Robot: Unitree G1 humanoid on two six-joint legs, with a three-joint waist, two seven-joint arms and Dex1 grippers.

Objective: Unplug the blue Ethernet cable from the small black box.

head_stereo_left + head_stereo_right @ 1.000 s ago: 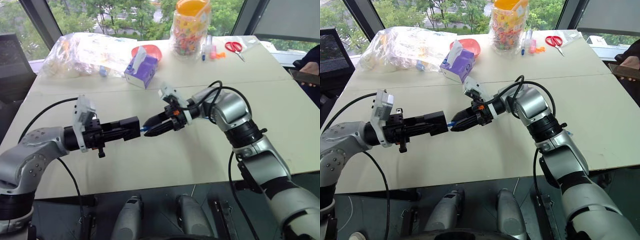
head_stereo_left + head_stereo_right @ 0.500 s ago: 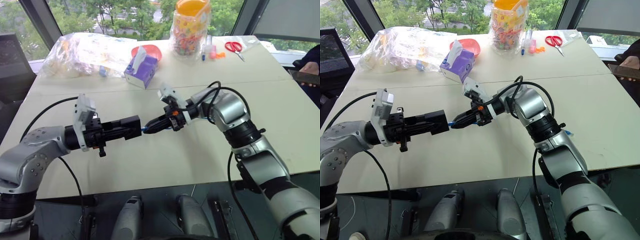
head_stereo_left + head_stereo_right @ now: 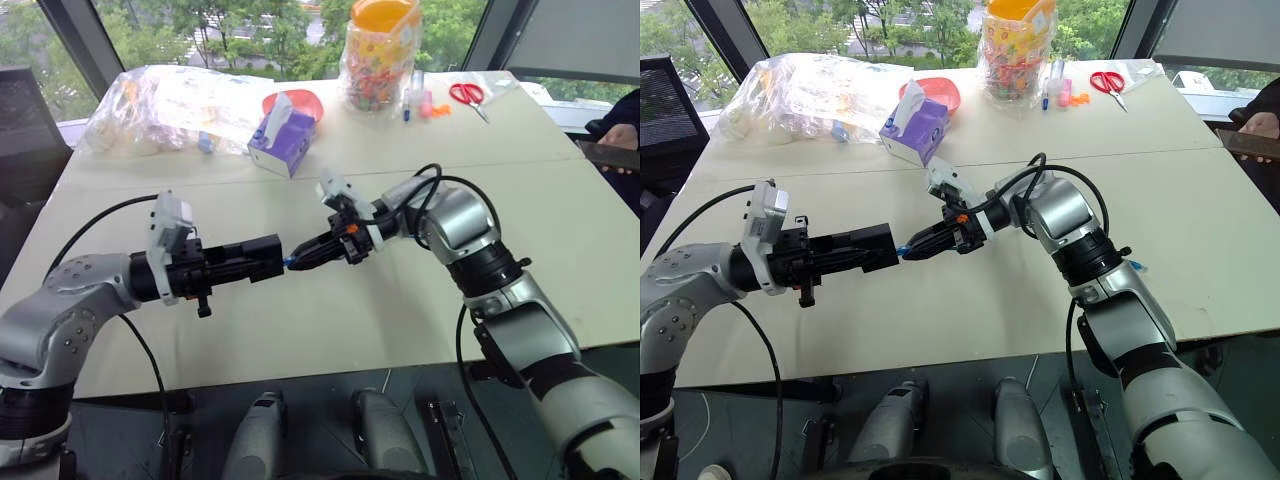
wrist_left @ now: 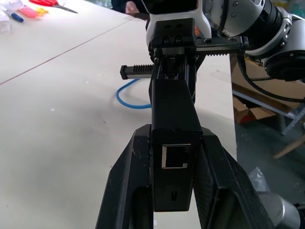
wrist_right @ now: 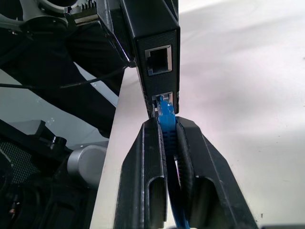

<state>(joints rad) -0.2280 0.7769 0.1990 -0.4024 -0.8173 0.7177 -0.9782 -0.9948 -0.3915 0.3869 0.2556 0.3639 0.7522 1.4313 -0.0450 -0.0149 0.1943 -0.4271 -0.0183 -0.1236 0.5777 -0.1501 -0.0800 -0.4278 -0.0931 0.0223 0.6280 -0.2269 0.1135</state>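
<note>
My left gripper (image 4: 175, 132) is shut on the small black box (image 3: 262, 258), holding it level above the table with its ports facing my right arm. Across from it, my right gripper (image 5: 167, 122) is shut on the plug of the blue Ethernet cable (image 5: 166, 107). The plug's tip sits in the lower of the box's two ports (image 5: 155, 47). A loop of the blue cable (image 4: 128, 100) lies on the table beneath the right hand. In the head views a bit of blue (image 3: 902, 252) shows between the box and the right fingertips.
A purple-and-white tissue box (image 3: 282, 135), a red bowl (image 3: 300, 100), a clear plastic bag (image 3: 165, 95) and a jar of colourful items (image 3: 380, 55) stand at the back. Red scissors (image 3: 466, 95) lie far right. A person's hand (image 3: 622, 135) shows at the right edge.
The right gripper's fingers, spread around the plug a second ago, have closed on it. Both hands and the box have stayed in place.
</note>
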